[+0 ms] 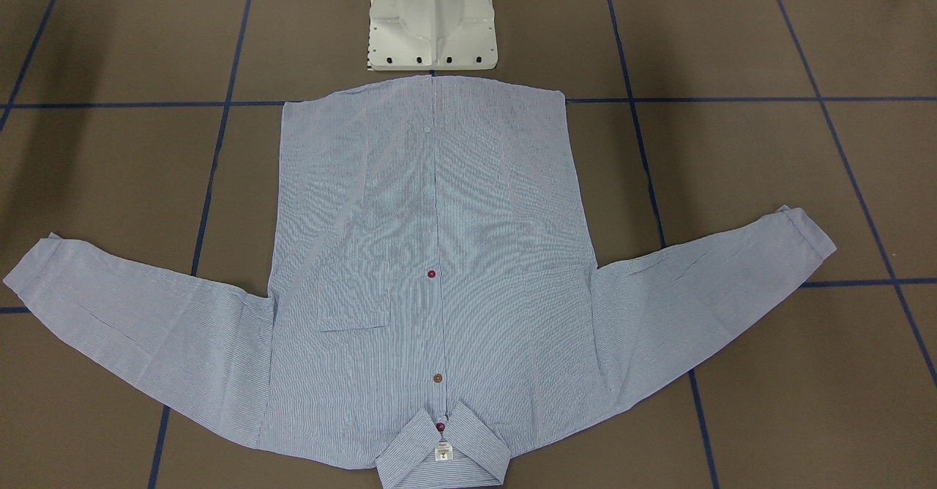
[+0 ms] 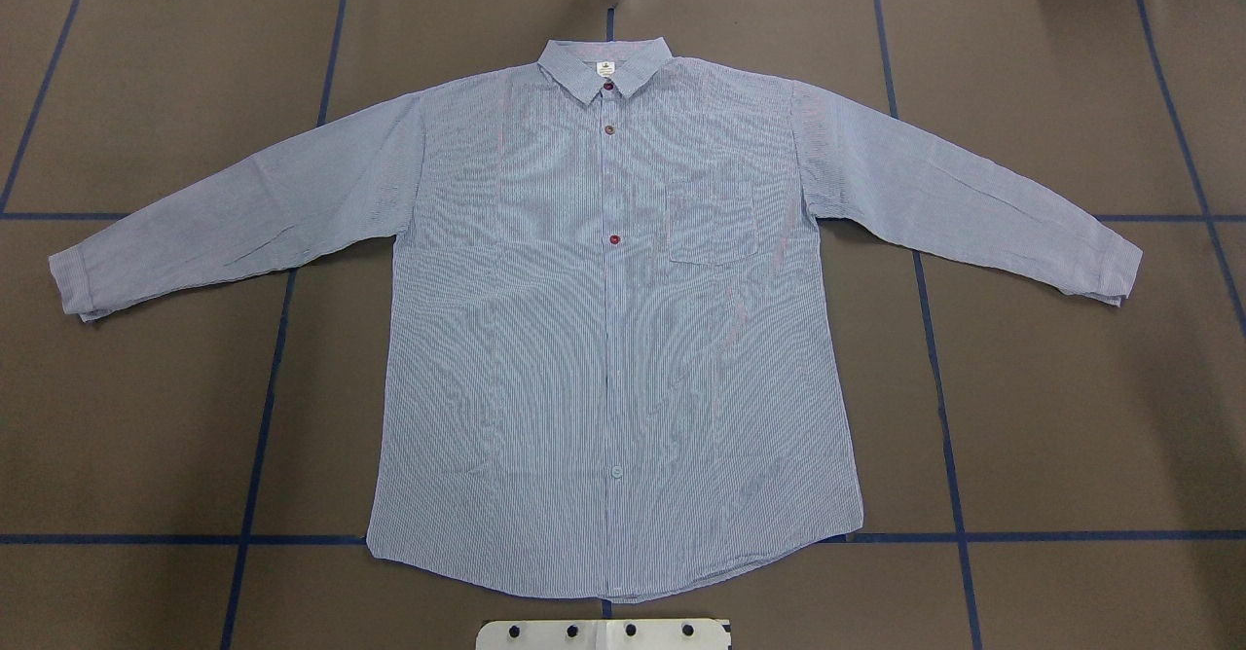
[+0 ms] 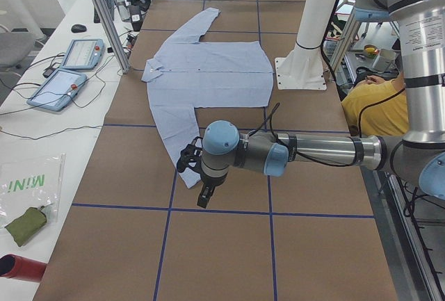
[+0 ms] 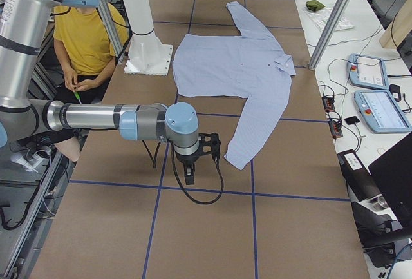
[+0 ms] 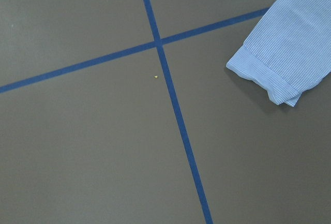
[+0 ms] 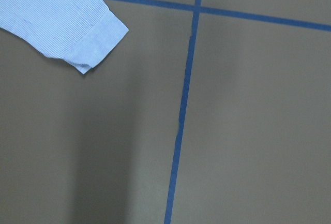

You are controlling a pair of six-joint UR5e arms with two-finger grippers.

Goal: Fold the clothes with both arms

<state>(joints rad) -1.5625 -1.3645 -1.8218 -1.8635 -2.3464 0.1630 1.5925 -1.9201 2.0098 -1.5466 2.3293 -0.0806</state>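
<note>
On the brown tabletop (image 2: 1071,387) we see the finely striped shirt (image 2: 613,339) spread flat, its cuffs (image 5: 269,76) near the left fingers (image 3: 204,195) and right fingers (image 4: 189,176), whose gap we cannot tell.

The desk (image 2: 1071,416) is covered in matt brown sheeting, marked into large squares by blue tape lines (image 2: 1071,536). Along one long side runs a white bench (image 3: 21,141) carrying two blue-framed touch panels (image 3: 58,89), loose cables, a clear plastic bag (image 3: 28,186) and a small green pouch (image 3: 24,223). An aluminium post (image 3: 104,16) rises at that edge. A person in a yellow shirt (image 4: 82,34) sits off the opposite side. The light is even, leaving soft shadows on the brown surface.
</note>
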